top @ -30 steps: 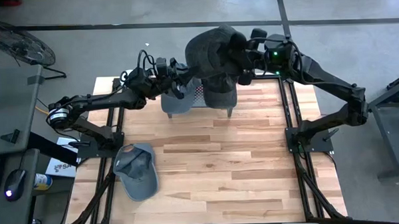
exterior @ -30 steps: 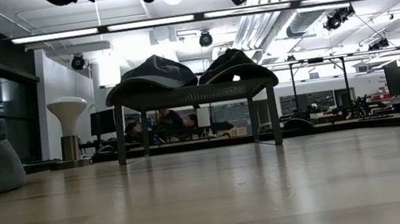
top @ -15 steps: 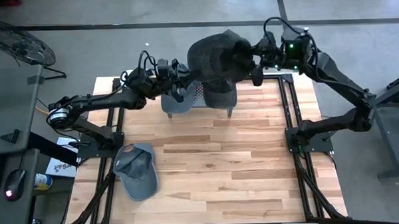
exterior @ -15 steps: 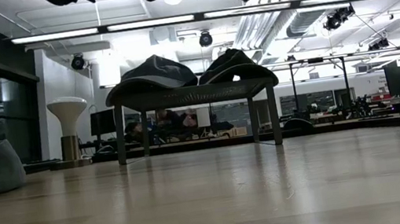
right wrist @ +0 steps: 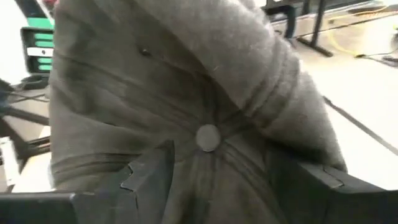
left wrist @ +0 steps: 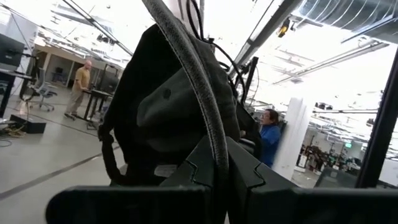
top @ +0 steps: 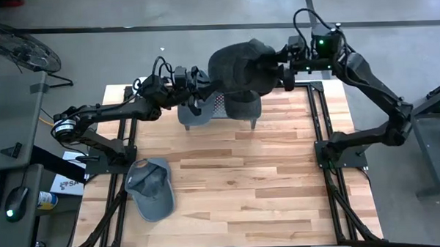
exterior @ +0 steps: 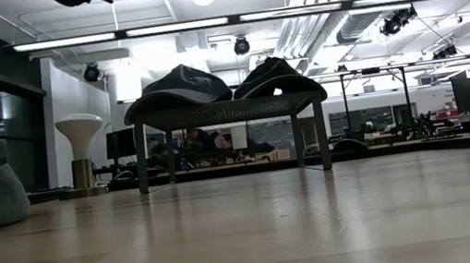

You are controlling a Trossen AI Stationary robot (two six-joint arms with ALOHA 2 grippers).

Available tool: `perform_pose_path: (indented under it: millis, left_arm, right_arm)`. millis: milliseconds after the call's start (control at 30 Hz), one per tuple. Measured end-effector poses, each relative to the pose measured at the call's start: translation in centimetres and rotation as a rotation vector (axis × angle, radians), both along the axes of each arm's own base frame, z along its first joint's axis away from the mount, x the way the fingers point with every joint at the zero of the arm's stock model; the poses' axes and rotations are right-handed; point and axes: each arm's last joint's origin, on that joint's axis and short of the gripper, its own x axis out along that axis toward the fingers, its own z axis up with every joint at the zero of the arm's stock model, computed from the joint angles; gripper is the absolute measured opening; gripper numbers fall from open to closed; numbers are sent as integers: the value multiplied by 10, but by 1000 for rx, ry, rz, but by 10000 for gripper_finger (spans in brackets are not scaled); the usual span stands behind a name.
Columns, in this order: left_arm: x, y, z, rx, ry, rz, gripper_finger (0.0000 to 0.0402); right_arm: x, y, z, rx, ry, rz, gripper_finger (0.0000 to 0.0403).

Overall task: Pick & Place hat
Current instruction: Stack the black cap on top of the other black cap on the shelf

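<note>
We see the dark hat (top: 238,64) hanging between both arms, the closed left pincer (top: 204,86) gripping its edge, the right pincer (top: 285,66) open, apparently just touching its crown.

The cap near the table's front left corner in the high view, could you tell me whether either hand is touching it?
No. That cap lies alone on the wood, with both hands up at the rack at the table's far edge.

Bright ceiling light strips (exterior: 228,19) overhead

A fan (top: 15,44) stands on the floor beside the table (top: 281,180).
</note>
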Motion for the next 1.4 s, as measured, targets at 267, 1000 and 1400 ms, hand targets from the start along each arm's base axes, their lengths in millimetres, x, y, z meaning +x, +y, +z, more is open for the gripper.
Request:
perform_pose_path:
  millis: [267, 1000, 1400]
  left_arm:
    - [0, -1, 0, 11, 6, -44, 6]
    - [2, 0, -3, -39, 33, -27, 6]
    - [-1, 0, 2, -9, -30, 9, 6]
  right_arm:
    - [22, -10, -12, 83, -18, 149, 238]
    - [16, 5, 16, 136, -231, 523, 238]
    - [-27, 13, 20, -18, -97, -32, 238]
